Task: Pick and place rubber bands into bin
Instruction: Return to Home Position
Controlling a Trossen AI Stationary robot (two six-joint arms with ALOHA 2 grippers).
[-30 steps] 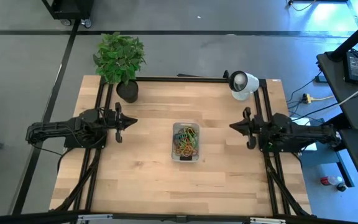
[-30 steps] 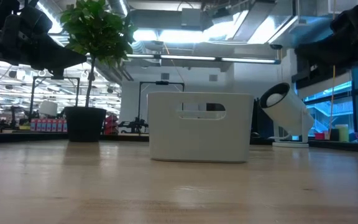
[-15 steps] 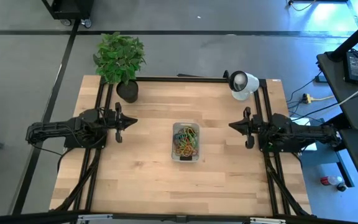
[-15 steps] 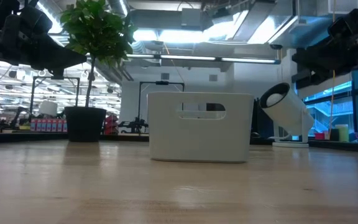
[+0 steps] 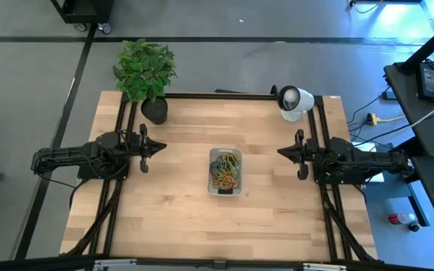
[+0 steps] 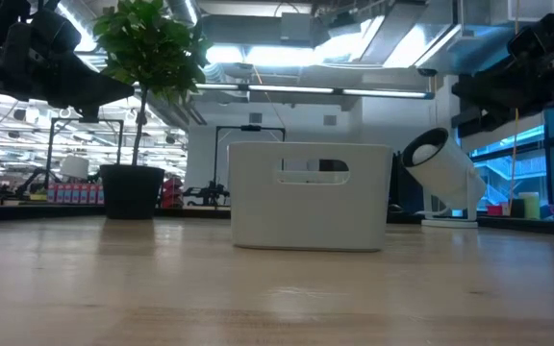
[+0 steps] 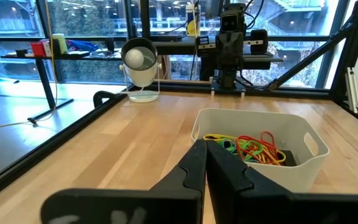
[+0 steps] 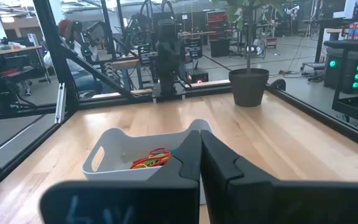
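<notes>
Rubber bands lie heaped in the bin, midway between both claws and well apart from each; none shows loose on the desk; left claw and right claw are pressed together, empty, at opposite desk edges; homing looks nearly done, so next only calls for resting there.

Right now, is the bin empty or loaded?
Loaded. A tangle of red, orange, yellow and green bands lies inside the bin, which stands upright; the left wrist view shows the same pile.
</notes>
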